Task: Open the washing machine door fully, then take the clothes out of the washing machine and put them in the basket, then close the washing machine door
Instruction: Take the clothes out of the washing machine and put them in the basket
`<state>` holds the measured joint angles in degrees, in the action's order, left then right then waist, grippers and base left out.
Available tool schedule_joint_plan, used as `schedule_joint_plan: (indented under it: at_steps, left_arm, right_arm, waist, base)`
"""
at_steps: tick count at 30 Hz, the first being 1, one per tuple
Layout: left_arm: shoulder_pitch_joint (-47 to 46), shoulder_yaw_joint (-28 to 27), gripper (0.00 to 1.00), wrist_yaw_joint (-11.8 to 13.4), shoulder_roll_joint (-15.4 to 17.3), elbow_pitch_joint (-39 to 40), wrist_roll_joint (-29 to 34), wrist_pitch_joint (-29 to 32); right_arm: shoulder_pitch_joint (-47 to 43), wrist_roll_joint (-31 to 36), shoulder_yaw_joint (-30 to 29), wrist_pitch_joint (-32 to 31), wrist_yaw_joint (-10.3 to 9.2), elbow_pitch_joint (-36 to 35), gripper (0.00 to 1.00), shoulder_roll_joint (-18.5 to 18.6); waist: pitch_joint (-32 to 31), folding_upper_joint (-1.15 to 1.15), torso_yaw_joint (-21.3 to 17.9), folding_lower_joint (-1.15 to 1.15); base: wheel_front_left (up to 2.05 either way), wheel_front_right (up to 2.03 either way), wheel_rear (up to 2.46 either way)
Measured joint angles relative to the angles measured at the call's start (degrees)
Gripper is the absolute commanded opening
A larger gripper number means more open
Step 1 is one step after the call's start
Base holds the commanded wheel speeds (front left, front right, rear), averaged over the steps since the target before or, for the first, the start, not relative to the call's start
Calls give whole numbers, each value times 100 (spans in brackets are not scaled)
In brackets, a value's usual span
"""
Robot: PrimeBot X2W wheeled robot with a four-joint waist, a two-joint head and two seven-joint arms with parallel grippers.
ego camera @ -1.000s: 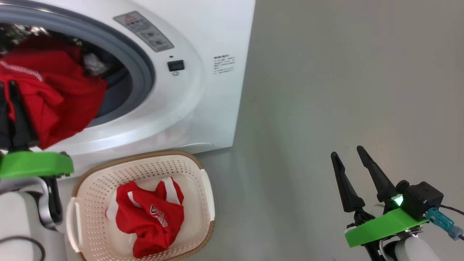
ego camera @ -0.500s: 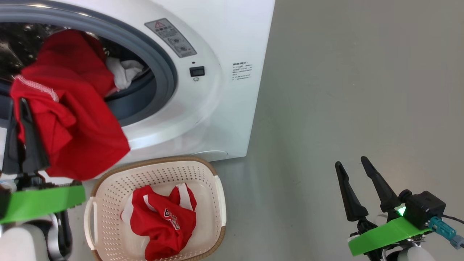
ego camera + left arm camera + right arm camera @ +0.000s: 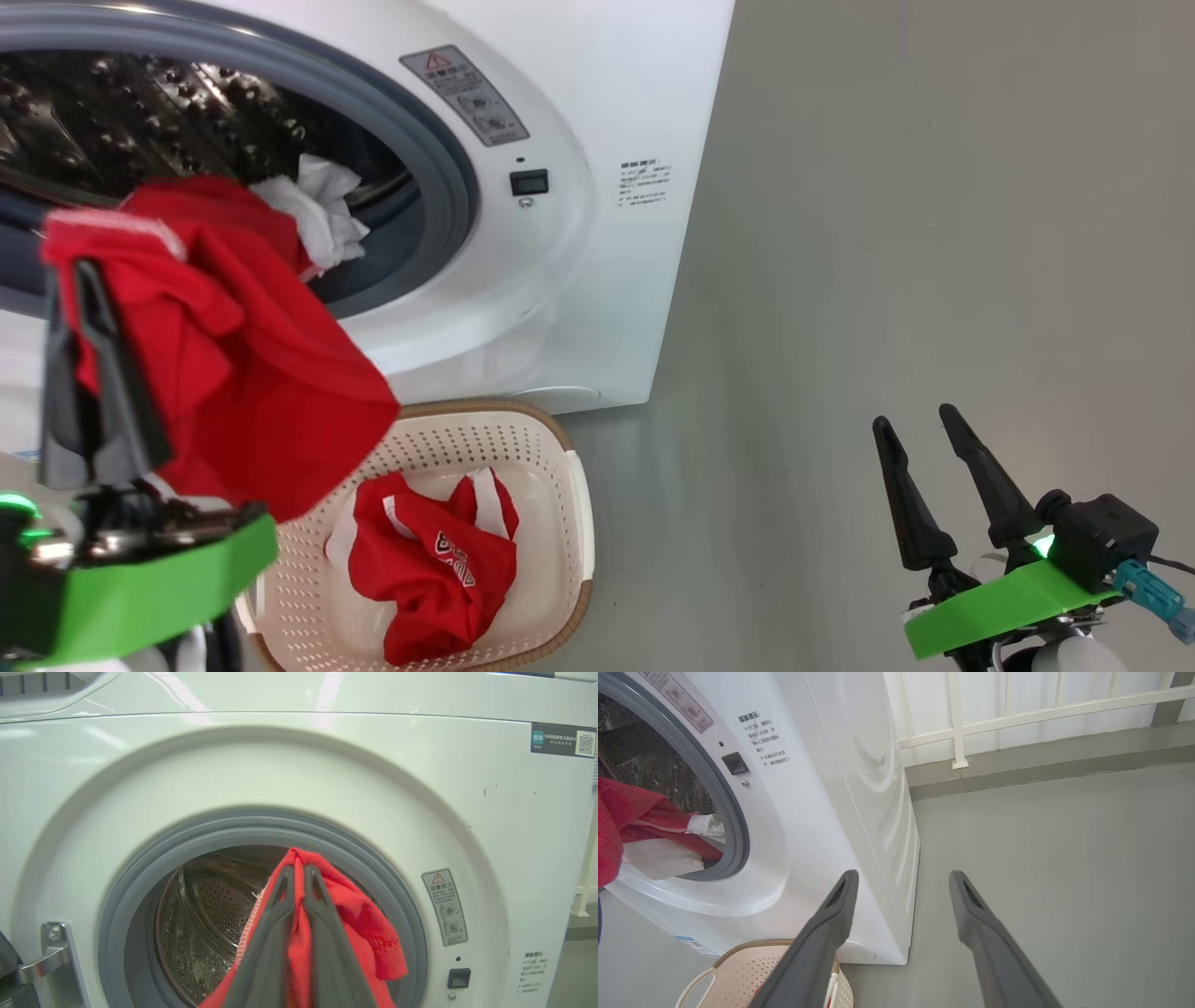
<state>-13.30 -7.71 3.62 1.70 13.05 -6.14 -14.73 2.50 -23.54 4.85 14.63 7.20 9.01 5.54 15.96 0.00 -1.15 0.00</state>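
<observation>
Two red jerseys in sight. Head view, 9 o'clock: left gripper (image 3: 70,275) clamped shut on red jersey (image 3: 252,392), cloth hanging before washing machine (image 3: 579,280) mouth. 11 o'clock: white cloth (image 3: 322,219) on grey door ring. 6 o'clock: basket (image 3: 579,504) on floor just beside washer base, second jersey (image 3: 429,569) inside. 4 o'clock: right gripper (image 3: 915,420) empty, jaws spread wide, over smooth grey floor (image 3: 934,233). Right wrist view, 12 o'clock: white railing (image 3: 957,718) along wall.

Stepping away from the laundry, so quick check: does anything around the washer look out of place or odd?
Only one thing: a white cloth lies bunched on the washer's grey door ring, half out of the drum, beside the red shirt pinched in the left gripper. Possibly part of that shirt.
</observation>
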Motion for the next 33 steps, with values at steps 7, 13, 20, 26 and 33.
schedule_joint_plan:
  at_steps: [7,13,20,26,33]
  left_arm:
    - [199,224,0,97,11,-595,-265,-4]
    - [214,240,0,21,13,-1773,-545,-3]
    - [-244,250,0,-235,11,-2821,-595,1]
    - [-649,256,0,-338,8,-3673,-514,1]
    - [-1203,280,0,-415,2,-4535,-386,1]
  right_arm:
    - [4,1,4,0,0,-20,100,0]
    - [73,0,-2,0,0,-48,100,-8]
    - [309,1,-8,0,0,-115,100,-12]
    - [503,1,-16,1,0,-166,100,-13]
    - [729,9,-36,1,0,-229,100,-12]
  waist:
    - [129,0,9,0]
    - [410,0,-23,0]
    - [802,0,-56,0]
    - [1163,0,-106,0]
    - [1602,0,-180,0]
  base:
    - [0,0,0]
    - [0,0,0]
    - [0,0,0]
    - [0,0,0]
    - [0,0,0]
